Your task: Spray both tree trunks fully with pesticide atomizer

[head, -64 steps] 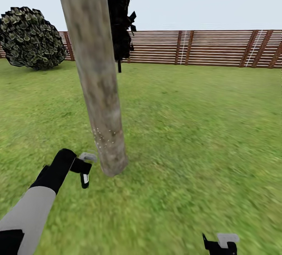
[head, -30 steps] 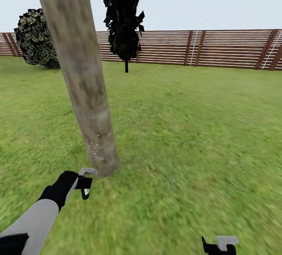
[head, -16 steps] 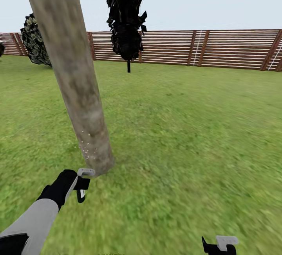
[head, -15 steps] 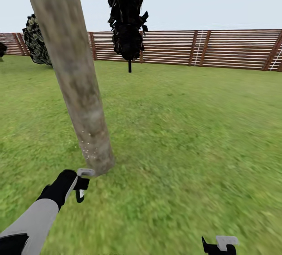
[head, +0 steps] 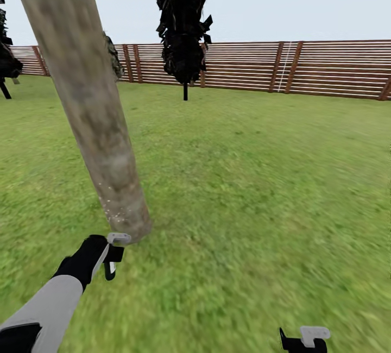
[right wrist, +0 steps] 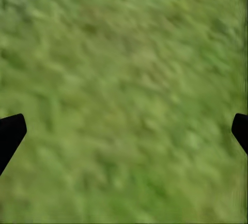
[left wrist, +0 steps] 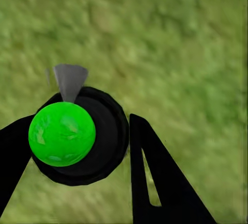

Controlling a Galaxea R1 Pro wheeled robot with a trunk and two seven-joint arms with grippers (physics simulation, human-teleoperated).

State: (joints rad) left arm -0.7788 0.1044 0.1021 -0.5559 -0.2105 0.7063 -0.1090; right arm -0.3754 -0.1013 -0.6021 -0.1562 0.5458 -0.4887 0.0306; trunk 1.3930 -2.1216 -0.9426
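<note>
Green grass (head: 260, 190) spreads wide and open to the right of the robot and ahead of it, running back to a brown slatted fence (head: 326, 68) that closes off the far edge of the garden. Just in front and to the left, the thick grey-brown tree trunk (head: 92, 108) leans across the head view, its base planted in the lawn close ahead of the left gripper (head: 113, 252). Fine whitish specks (head: 117, 213) of pesticide dot the bark low down near the foot of the trunk. The left gripper is closed around the pesticide atomizer (left wrist: 77, 136), whose bright green round top sits in a dark body between the black fingers (left wrist: 155, 177) in the left wrist view; its pale grey head (head: 119, 238) points toward the trunk's base. Low at the right, the right gripper (right wrist: 124, 131) hangs over bare grass with its fingers spread wide and nothing between them. Further off, a thin-trunked dark conifer (head: 184, 21) stands before the fence, well clear of the arms.
</note>
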